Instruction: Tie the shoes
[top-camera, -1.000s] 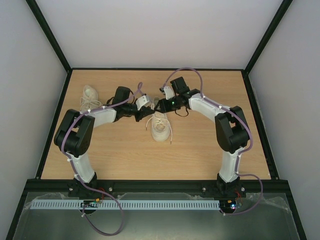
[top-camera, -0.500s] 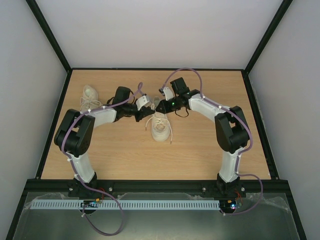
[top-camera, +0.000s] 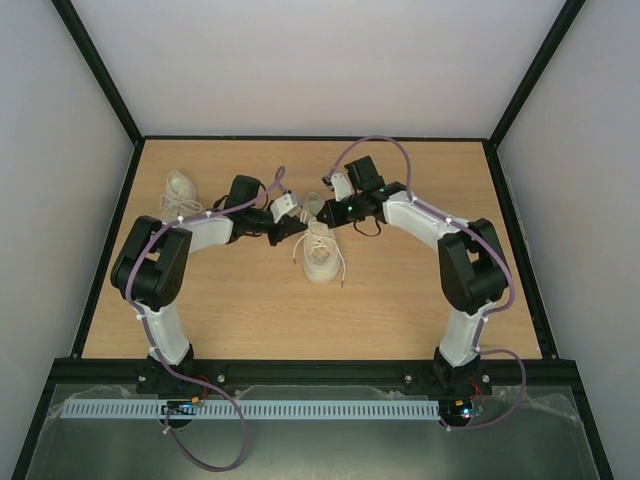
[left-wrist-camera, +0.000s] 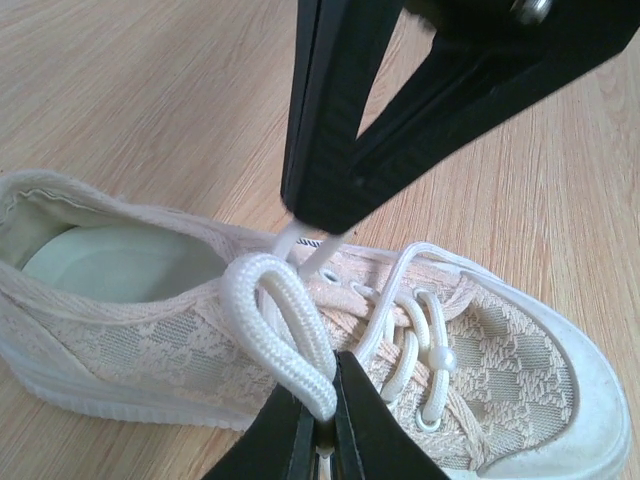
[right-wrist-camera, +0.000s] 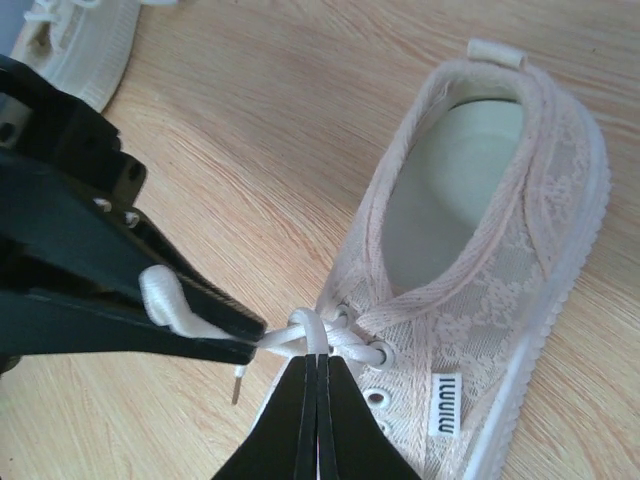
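Cream-white mesh sneaker (top-camera: 321, 258) mid pale wooden bench (top-camera: 400, 300), left fingers (left-wrist-camera: 370, 430) and right fingers (right-wrist-camera: 340, 425) crowded together over it, each clamped on its white lace (left-wrist-camera: 305, 345), second cream-white sneaker (top-camera: 180, 190) far left

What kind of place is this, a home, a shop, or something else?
Likely a lab robot test cell: a left arm and a right arm bolted to a wood table, boxed in by plain white walls on a black frame.
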